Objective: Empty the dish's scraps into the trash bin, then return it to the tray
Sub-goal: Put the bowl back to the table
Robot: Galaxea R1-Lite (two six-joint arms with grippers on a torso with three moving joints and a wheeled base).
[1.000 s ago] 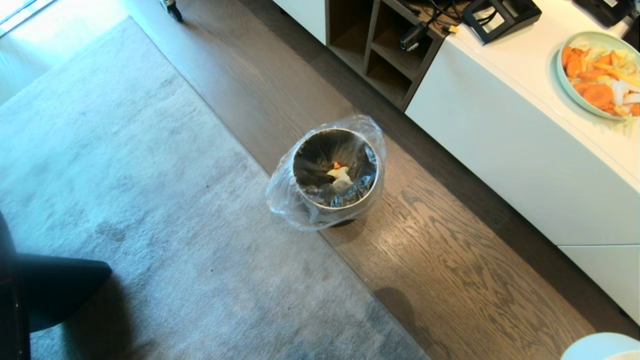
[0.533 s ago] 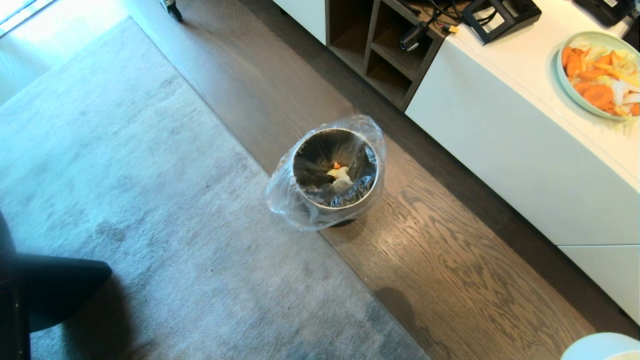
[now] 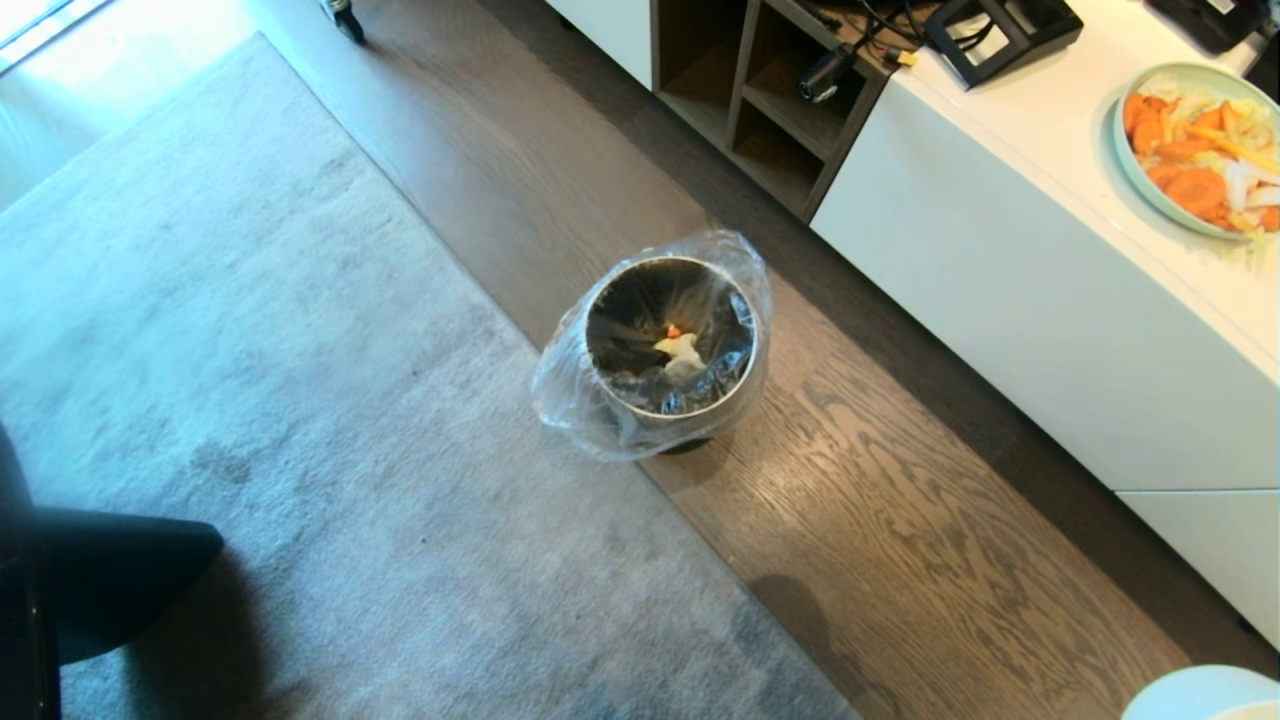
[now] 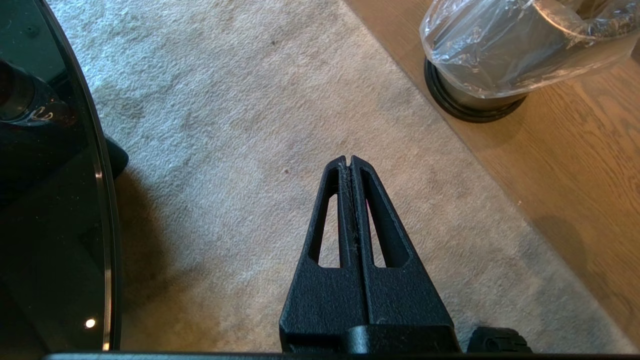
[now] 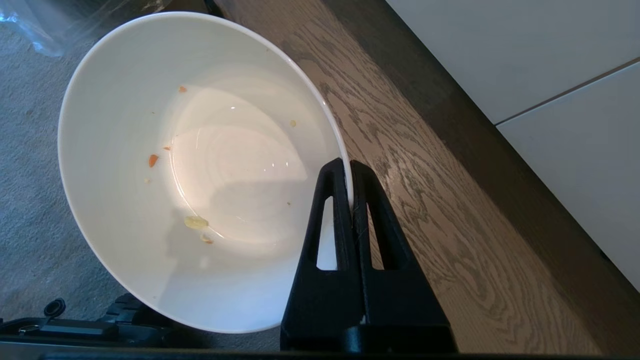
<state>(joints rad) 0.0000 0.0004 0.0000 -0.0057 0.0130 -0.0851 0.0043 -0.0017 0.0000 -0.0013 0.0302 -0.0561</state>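
Nothing is seen to have changed across the last second: the head view is identical to the earlier ones, and no arm, bin or plate is displaced. The scene is at rest.

The small cylindrical brushed-steel trash bin (image 3: pixel 672 345), lined with a clear plastic bag, is set on the dark wood floor (image 3: pixel 900 560) just beside the edge of the grey carpet (image 3: pixel 300 400). Pale yellow-white scraps and one orange piece (image 3: pixel 680 348) are seen lying at its bottom, so the emptying step is judged to be done.

The glossy white deep round dish (image 5: pixel 200 165) is pinched by its rim in the right gripper (image 5: pixel 352 167), whose fingers are closed tight on the thin wall. The dish is held tilted above the floor near the white cabinet (image 3: pixel 1000 300); only a few small crumbs are left clinging inside. In the head view just a sliver of its rim (image 3: pixel 1195 692) is caught at the lower right corner.

The left gripper (image 4: pixel 350 162) is shut on nothing and is hung idle over the carpet, well apart from the bin.

The black tray is not in view. A shallow pale plate of orange food (image 3: pixel 1200 150) is set at the counter's far right. The return of the dish to the tray is what remains, and the base is judged to need turning first.
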